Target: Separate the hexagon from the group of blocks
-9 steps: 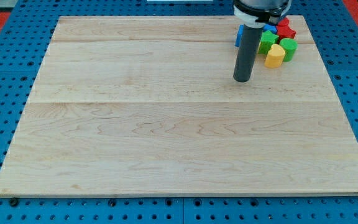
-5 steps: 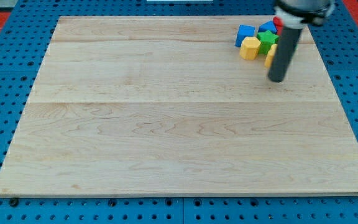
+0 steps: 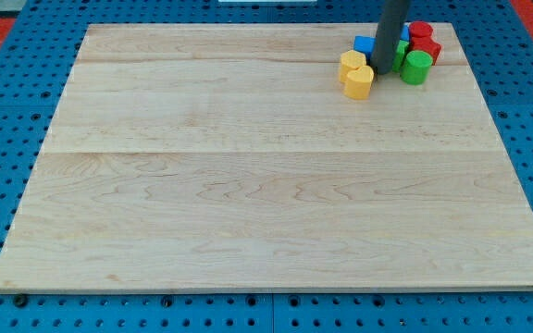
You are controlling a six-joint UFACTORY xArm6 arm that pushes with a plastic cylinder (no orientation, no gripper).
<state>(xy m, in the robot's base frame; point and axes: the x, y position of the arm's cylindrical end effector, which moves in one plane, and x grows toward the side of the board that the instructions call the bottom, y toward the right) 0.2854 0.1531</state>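
Note:
The blocks sit at the view's top right of the wooden board (image 3: 248,185). A yellow hexagon (image 3: 350,63) lies at the group's left edge, touching a yellow heart-shaped block (image 3: 359,82) just below it. My tip (image 3: 384,69) stands just right of these two yellow blocks, between them and a green cylinder (image 3: 416,67). A blue block (image 3: 364,44) shows left of the rod. A red cylinder (image 3: 421,31) and another red block (image 3: 432,50) lie at the far right. The rod hides other blocks behind it; slivers of green and blue show at its right side.
The board lies on a blue pegboard table (image 3: 7,139) with red patches at the view's top corners. The group lies close to the board's top edge and right edge.
My tip has swung right past the group, then moved up and left into it. The yellow heart has been pushed left to the hexagon, and the hexagon has shifted slightly left.

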